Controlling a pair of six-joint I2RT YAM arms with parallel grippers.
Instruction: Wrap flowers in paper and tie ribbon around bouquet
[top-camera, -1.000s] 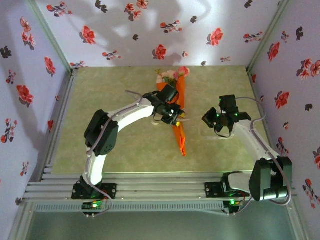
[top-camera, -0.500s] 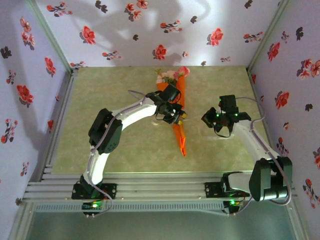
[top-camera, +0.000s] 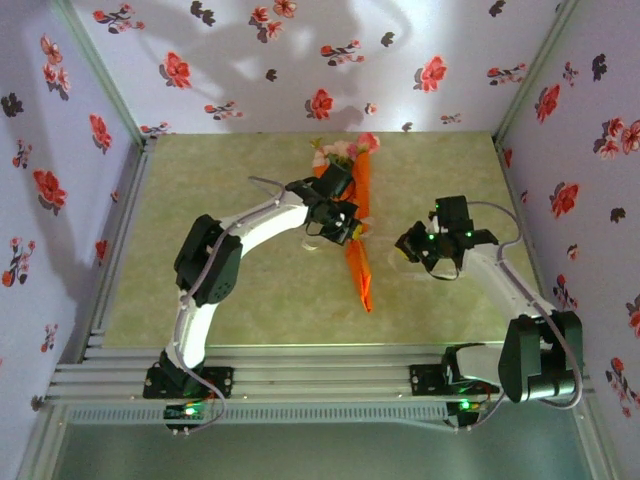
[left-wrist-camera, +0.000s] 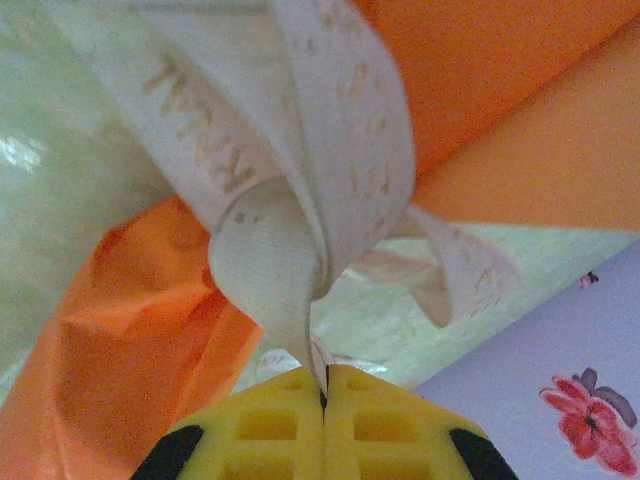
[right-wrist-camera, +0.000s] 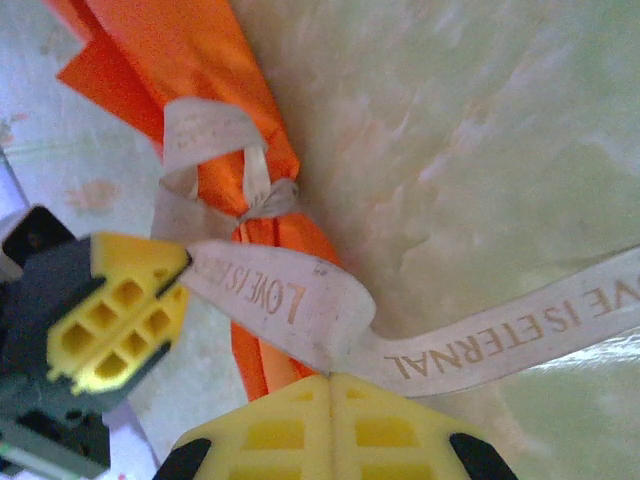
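The bouquet (top-camera: 359, 265), wrapped in its paper (right-wrist-camera: 200, 50), lies on the bench (top-camera: 230, 180) just ahead of the left fingers (left-wrist-camera: 324, 392) and right fingers (right-wrist-camera: 330, 385), which each pinch the ribbon (right-wrist-camera: 300, 300) knotted round it, so only pulling tight seems left.

A pale green mottled counter (top-camera: 200, 200) is seen; the bouquet (top-camera: 359, 268) is laid along its middle, blooms at the far end; a ribbon (right-wrist-camera: 520, 330) is knotted round it.

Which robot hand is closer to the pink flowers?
Left. The left gripper hangs over the orange paper, just short of the flowers. The right gripper is farther toward the robot and off to the paper's right. Both pinch the ribbon.
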